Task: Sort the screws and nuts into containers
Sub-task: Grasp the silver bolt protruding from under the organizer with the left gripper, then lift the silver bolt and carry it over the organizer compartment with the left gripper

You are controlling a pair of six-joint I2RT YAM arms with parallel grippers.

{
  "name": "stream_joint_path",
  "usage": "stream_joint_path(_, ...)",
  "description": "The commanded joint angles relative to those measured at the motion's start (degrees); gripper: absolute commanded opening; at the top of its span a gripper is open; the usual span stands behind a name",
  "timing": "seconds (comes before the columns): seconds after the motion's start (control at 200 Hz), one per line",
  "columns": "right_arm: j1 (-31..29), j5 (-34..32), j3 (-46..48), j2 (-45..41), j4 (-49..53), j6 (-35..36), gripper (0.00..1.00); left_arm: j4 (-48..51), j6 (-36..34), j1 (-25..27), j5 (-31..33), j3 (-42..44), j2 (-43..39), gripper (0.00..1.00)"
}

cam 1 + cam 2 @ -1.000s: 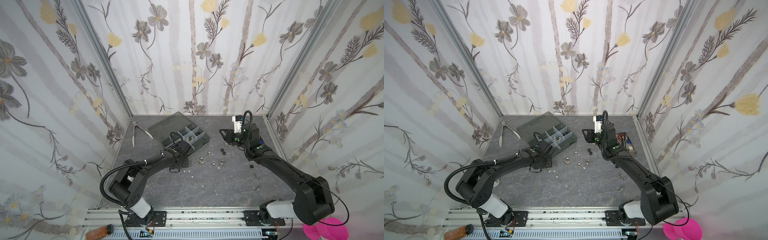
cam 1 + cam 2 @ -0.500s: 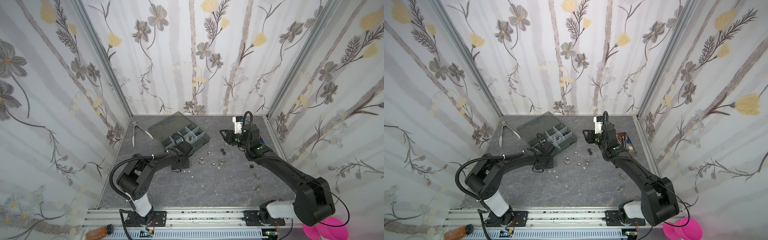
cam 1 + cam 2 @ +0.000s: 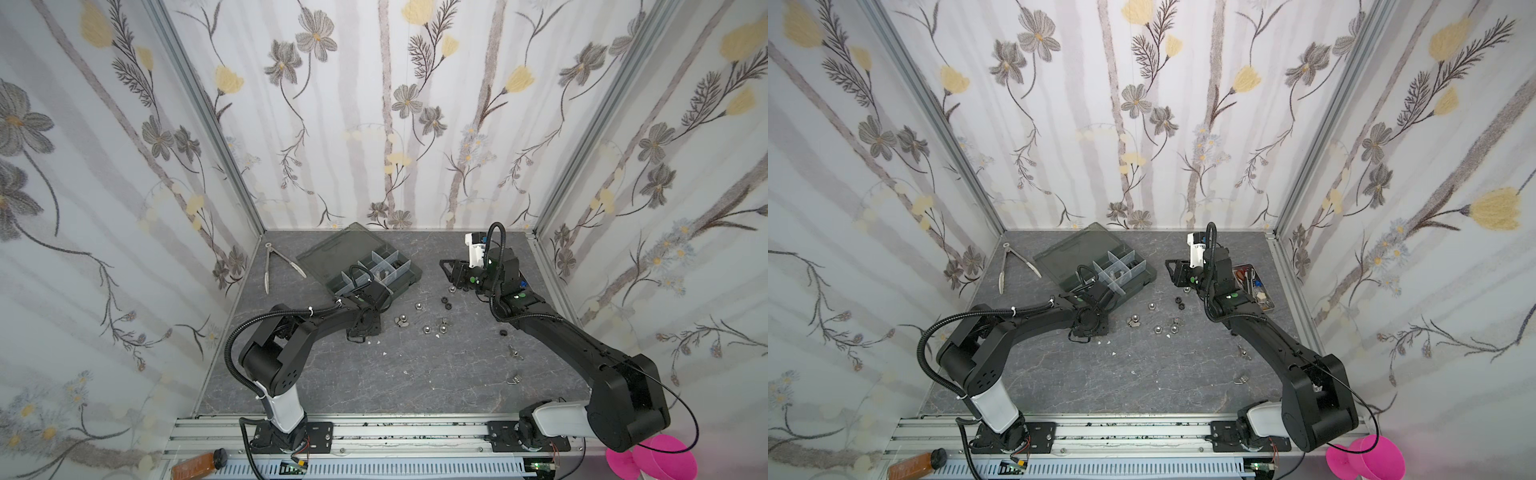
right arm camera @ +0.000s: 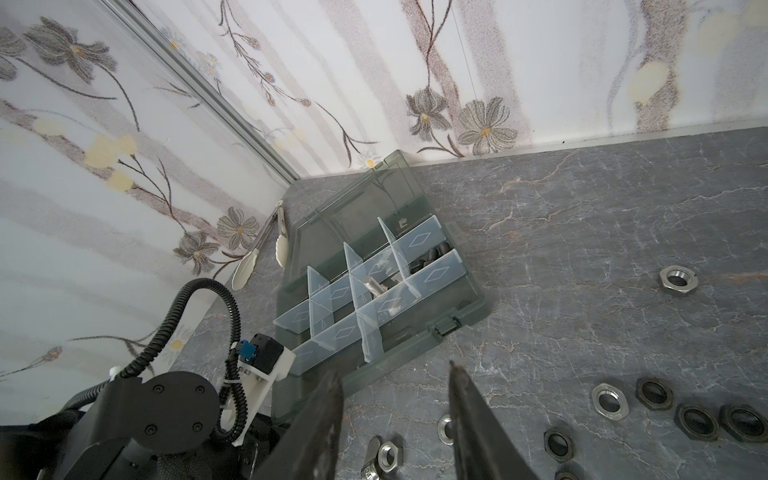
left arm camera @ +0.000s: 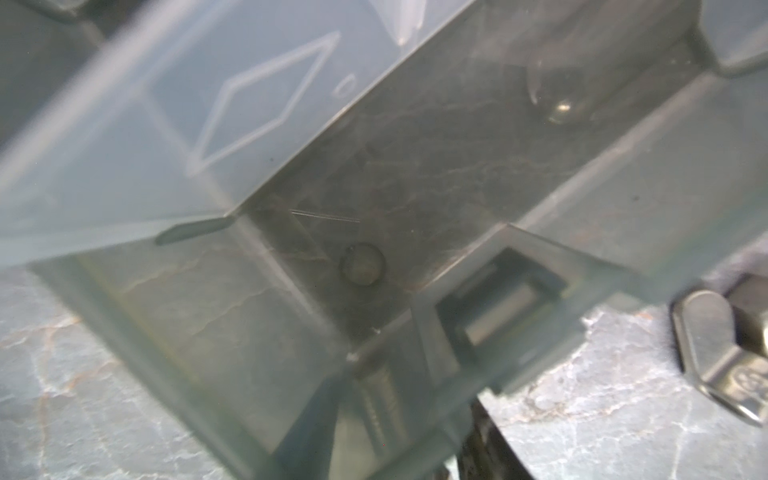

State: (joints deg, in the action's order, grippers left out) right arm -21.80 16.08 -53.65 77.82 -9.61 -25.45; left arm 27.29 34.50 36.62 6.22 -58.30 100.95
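Because the left gripper [image 3: 380, 291] is right at the near wall of the box [image 3: 409, 277], its tips are hidden, so nobody can tell if it holds anything. Closest to it, a silver screw [image 5: 380, 409] shows blurry through that wall, lying about the way the gripper points. Farther out, toward the right arm [image 3: 561, 336], the loose nuts [image 3: 426, 329] lie between both arms. The right gripper [image 4: 392, 368], partly open and empty, hangs nearer the black nuts [image 3: 446, 302].

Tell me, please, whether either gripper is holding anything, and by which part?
The right gripper is open and holds nothing. The left gripper is at the organizer box's near wall with its jaws hidden, so its hold cannot be told.
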Motion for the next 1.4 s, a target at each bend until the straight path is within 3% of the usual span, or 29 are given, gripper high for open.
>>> stream_joint_path(0.0,0.1,-0.7,0.2,-0.5,-1.5,-0.1,0.43,-1.9,0.1,0.7,-2.3,-0.6,0.7,0.41)
stream_joint_path(0.779,0.0,0.1,0.4,-1.4,-1.0,-0.4,0.44,-1.3,1.4,2.5,-2.9,2.0,-4.5,0.04)
stream_joint_path(1.394,0.1,-0.7,2.6,-5.7,1.8,0.0,0.44,4.8,-1.2,3.1,0.0,-7.5,-10.0,0.05)
